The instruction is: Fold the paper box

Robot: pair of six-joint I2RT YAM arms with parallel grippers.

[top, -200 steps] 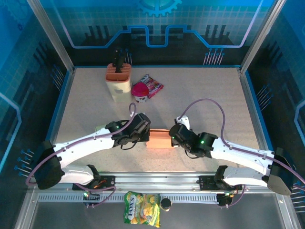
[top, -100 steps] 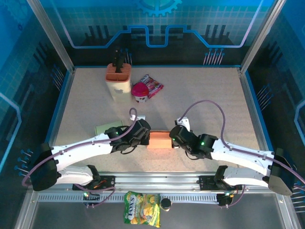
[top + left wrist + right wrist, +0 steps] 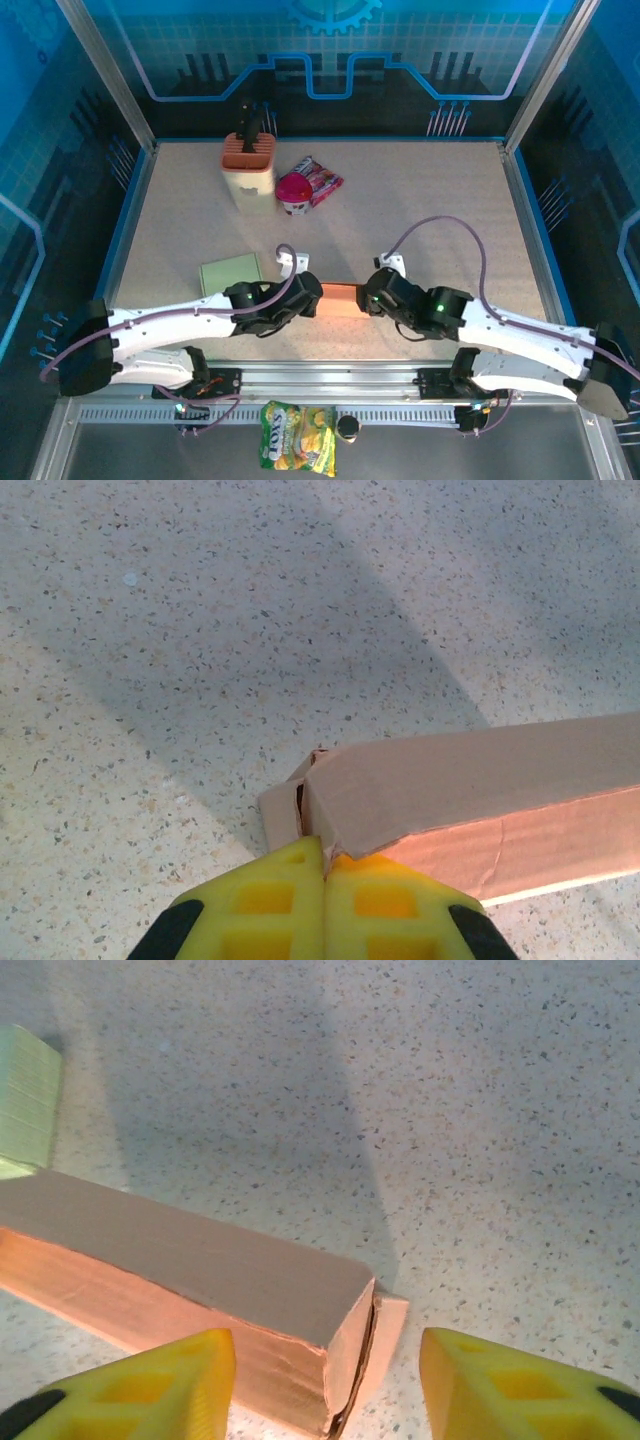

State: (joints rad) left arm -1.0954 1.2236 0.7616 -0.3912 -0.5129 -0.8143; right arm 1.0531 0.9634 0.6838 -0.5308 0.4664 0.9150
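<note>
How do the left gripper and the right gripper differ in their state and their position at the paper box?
The left gripper is shut, yellow pads pressed together; the right gripper is open, pads wide apart. The left gripper's tips sit at one end corner of the paper box; the right gripper straddles the other end. Both have yellow pads.

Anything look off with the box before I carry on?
Yes. The paper box is not flush at either end. In the left wrist view its corner is creased with a gap. In the right wrist view the end flap stands ajar, a dark slit showing.
</note>
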